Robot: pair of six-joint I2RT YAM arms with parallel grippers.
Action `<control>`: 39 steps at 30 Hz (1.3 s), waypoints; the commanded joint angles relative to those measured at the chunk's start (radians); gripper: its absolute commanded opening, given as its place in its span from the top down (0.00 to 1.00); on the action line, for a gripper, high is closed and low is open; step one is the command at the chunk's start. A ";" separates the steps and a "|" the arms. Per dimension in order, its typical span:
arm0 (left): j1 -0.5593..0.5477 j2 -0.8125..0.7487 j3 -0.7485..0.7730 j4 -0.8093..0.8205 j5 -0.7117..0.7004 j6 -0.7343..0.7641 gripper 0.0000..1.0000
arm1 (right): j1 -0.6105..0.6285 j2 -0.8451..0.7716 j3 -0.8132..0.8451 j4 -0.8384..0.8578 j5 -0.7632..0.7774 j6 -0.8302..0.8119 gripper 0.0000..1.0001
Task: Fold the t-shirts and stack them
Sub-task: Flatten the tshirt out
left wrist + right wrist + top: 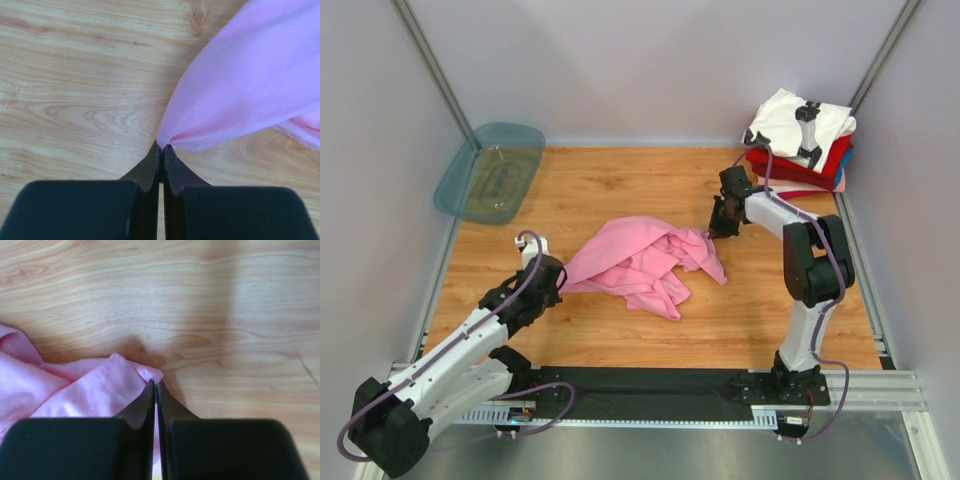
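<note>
A crumpled pink t-shirt (642,262) lies in the middle of the wooden table. My left gripper (556,285) is shut on its left edge; in the left wrist view the pink cloth (250,85) is pinched at the tips of my left gripper (162,146) and stretches up to the right. My right gripper (717,228) is shut on the shirt's right end; in the right wrist view the tips of my right gripper (155,384) pinch a hemmed fold of the pink cloth (95,387). A stack of folded t-shirts (800,145), white on top, red and blue beneath, sits at the back right.
A clear teal plastic tray (490,170) leans at the back left corner. Grey walls enclose the table (620,190) on three sides. A black strip and metal rail run along the near edge.
</note>
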 commanded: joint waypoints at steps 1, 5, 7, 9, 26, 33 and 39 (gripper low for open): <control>0.008 0.046 0.122 -0.019 -0.002 0.029 1.00 | 0.001 -0.160 0.060 -0.077 0.093 -0.051 0.99; 0.008 0.039 0.338 -0.111 0.086 0.060 1.00 | 0.001 -0.318 0.133 -0.158 0.163 -0.091 0.99; 0.008 0.017 0.406 -0.129 0.110 0.127 1.00 | 0.001 -0.421 0.156 -0.183 0.157 -0.099 1.00; 0.008 0.032 0.538 -0.186 0.118 0.204 1.00 | 0.001 -0.525 0.163 -0.195 0.147 -0.110 1.00; 0.008 0.040 1.066 -0.353 0.241 0.604 1.00 | 0.000 -0.954 0.259 -0.335 0.245 -0.156 1.00; 0.008 0.080 0.773 -0.330 0.152 0.549 1.00 | -0.081 -0.759 -0.023 -0.240 0.219 -0.084 0.99; 0.008 0.218 0.546 -0.321 0.153 0.400 1.00 | -0.150 -0.624 -0.195 -0.165 0.015 -0.059 0.00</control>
